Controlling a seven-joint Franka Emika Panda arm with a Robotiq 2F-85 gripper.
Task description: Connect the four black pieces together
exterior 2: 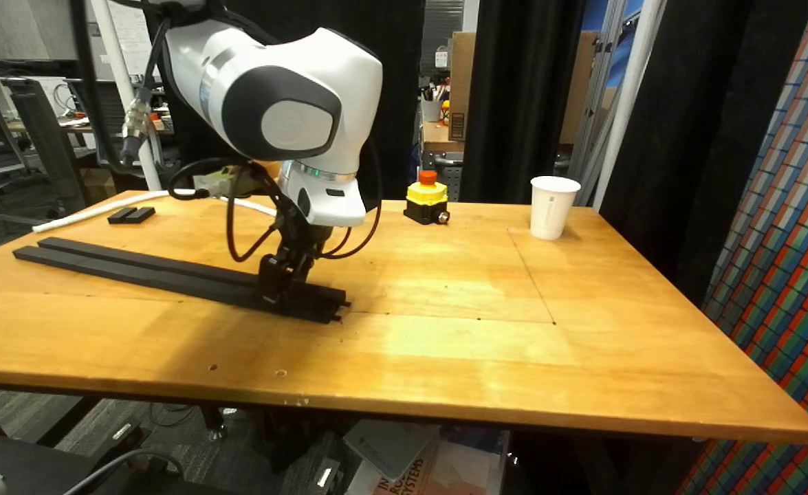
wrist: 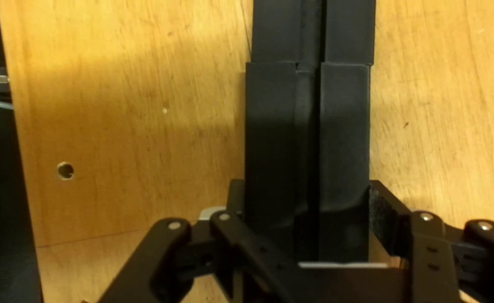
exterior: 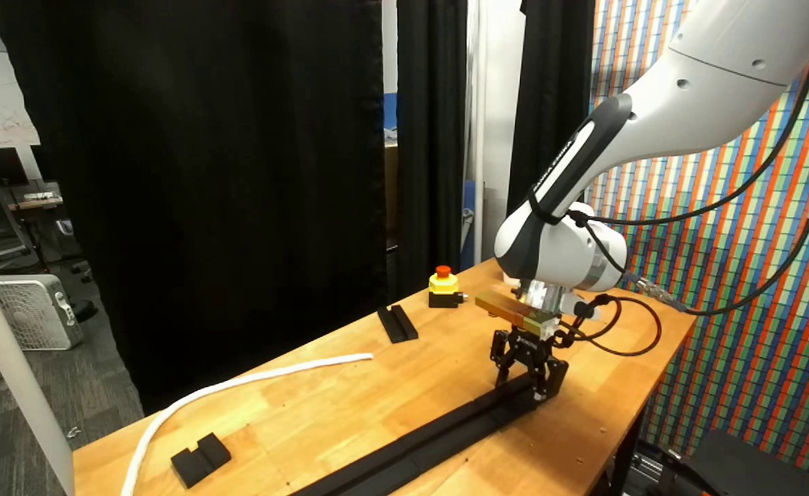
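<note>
The black rail (exterior 2: 170, 276) lies flat on the table (exterior 2: 459, 364), its end piece (wrist: 344, 134) clasped by the claw (wrist: 307, 202), jaws against both flanks and only as wide as the piece. To my eye it should handle as light, stiff and a little slippery; the flanks offer the surest hold, well clear of the end pegs (exterior 2: 347, 303), perhaps the fragile part. A slight step shows at the seam (wrist: 345, 64). Two stubby blocks (exterior: 392, 327) and a white cord (exterior: 259, 376) lie beyond.

Glare on tabletop (exterior 2: 486, 350), soft shadows, wrist view blurry
</note>
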